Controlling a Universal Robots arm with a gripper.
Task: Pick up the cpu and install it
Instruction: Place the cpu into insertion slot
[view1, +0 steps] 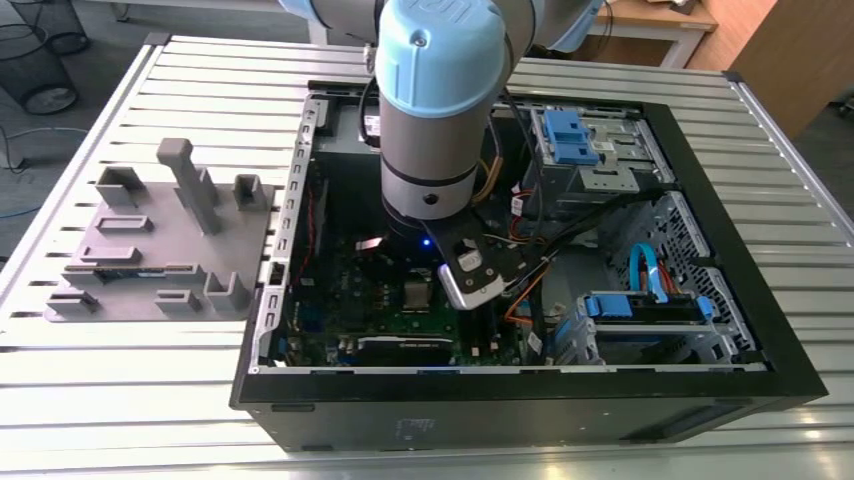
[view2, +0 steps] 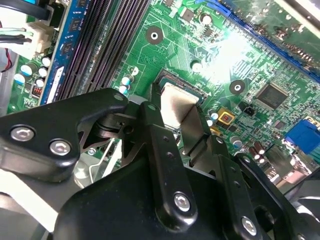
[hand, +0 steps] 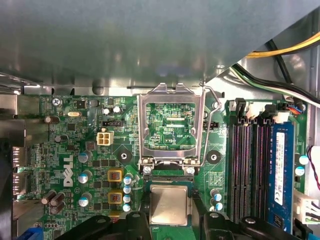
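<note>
The cpu (hand: 169, 205) is a small silver-topped square chip sitting low over the dark socket (hand: 170, 179) on the green motherboard (hand: 90, 150). My gripper (hand: 170, 220) straddles it, with one black finger against each side of the chip. In the second wrist view the cpu (view2: 177, 102) shows between the two fingers (view2: 152, 120), level with the socket rim. The socket's metal bracket (hand: 170, 125) stands flipped open just beyond it. In the exterior view the arm reaches down into the computer case, and the cpu (view1: 418, 293) shows as a silver square beside the gripper (view1: 447, 290).
Black and blue memory slots (hand: 260, 170) run alongside the socket. Bundled cables (hand: 280, 75) and the case wall (hand: 125, 45) crowd in close. A grey parts fixture (view1: 160, 245) stands on the slatted table at the exterior view's left. Blue drive bays (view1: 574, 135) fill the case's other side.
</note>
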